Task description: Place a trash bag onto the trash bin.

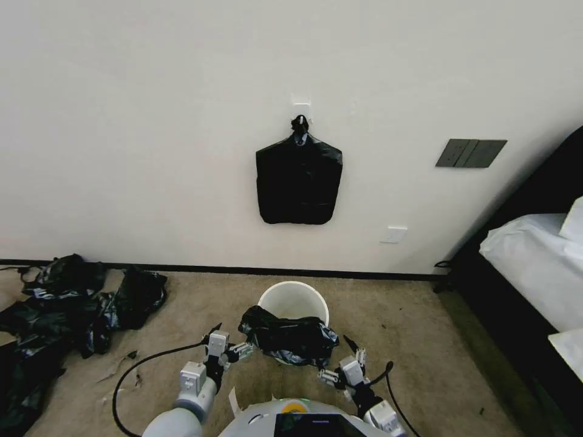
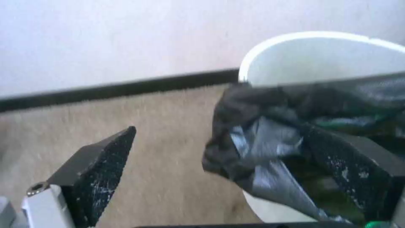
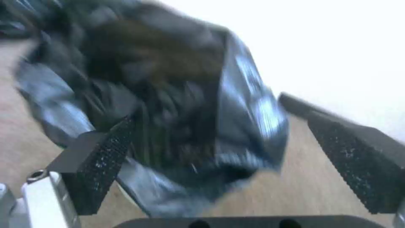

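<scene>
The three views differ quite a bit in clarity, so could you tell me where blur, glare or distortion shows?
Head view: sharp, the baseboard bows from lens distortion, and the trash bag lies draped over the near rim of the trash bin. Left wrist view: mildly soft, with pale sheen on the bag's folds. Right wrist view: heavily smeared, bright glare streaks on the bag, and a washed-out wall.
</scene>
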Motion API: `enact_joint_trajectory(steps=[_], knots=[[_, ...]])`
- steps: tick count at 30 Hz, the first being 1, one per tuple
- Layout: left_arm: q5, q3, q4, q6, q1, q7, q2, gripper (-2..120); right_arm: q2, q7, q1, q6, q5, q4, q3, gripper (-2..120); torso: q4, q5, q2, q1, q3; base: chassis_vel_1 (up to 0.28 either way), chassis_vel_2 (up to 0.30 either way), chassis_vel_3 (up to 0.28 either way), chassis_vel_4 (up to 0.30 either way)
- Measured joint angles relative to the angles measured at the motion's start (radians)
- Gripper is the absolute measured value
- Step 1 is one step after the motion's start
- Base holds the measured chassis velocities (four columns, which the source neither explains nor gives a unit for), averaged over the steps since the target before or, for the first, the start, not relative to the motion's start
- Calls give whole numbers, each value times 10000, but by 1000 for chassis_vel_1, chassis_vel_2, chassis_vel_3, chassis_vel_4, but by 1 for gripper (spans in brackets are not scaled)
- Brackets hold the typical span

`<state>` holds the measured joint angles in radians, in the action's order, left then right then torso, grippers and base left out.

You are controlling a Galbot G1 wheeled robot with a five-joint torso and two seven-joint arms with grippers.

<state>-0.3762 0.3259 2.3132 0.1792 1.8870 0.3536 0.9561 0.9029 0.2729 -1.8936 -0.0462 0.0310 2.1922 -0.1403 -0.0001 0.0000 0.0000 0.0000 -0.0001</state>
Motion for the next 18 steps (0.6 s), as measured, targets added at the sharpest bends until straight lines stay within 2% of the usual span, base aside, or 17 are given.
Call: enact_joint_trajectory(steps=[2, 3, 5, 6, 9, 10, 12, 14, 16, 17, 18], knots=[[426, 193, 6, -552, 202, -303, -33, 100, -73, -308, -15, -525, -19, 170, -160, 100, 1, 1, 0, 0, 0, 0, 0, 0, 0], [426, 193, 6, -552, 202, -303, -33, 100, -73, -308, -15, -525, -19, 170, -160, 100, 1, 1, 0, 0, 0, 0, 0, 0, 0], [677, 427, 49, -1286, 453, -776, -60, 100, -122, -588, -5, -1020, 205, 453, -343, 100, 0, 0, 0, 0, 1, 0, 0, 0, 0], [677, 427, 49, -1286, 453, -776, -60, 100, -122, -588, -5, -1020, 205, 453, -343, 100, 0, 0, 0, 0, 1, 0, 0, 0, 0], [783, 585, 53, -2094, 413, -952, 301, 100, -289, -1089, 114, -1098, 1186, 1115, -899, 100, -1, 0, 0, 0, 1, 0, 0, 0, 0], [783, 585, 53, -2094, 413, -952, 301, 100, -289, -1089, 114, -1098, 1186, 1115, -899, 100, -1, 0, 0, 0, 1, 0, 0, 0, 0], [1076, 667, -205, -2502, 86, -768, 902, 100, -458, -1285, 614, -127, 2375, 1599, -1385, 100, -1, -3, 0, 0, 1, 0, 0, 0, 0], [1150, 669, -254, -2564, 27, -730, 1019, 100, -513, -1316, 816, 169, 2722, 1689, -1476, 100, 0, -3, 0, 0, 1, 0, 0, 0, 0], [1812, 656, -391, -2834, -169, -594, 1624, 100, -864, -1398, 2208, 1830, 4525, 1847, -1663, 100, 1, 1, 0, 0, 1, 0, 0, 0, 0], [1812, 656, -391, -2834, -169, -594, 1624, 100, -864, -1398, 2208, 1830, 4525, 1847, -1663, 100, 1, 1, 0, 0, 1, 0, 0, 0, 0], [2066, 639, -391, -2890, -197, -569, 1822, 100, -1046, -1446, 2956, 2622, 5347, 1764, -1590, 100, 2, 2, 0, 0, 1, 0, 0, 0, 0]])
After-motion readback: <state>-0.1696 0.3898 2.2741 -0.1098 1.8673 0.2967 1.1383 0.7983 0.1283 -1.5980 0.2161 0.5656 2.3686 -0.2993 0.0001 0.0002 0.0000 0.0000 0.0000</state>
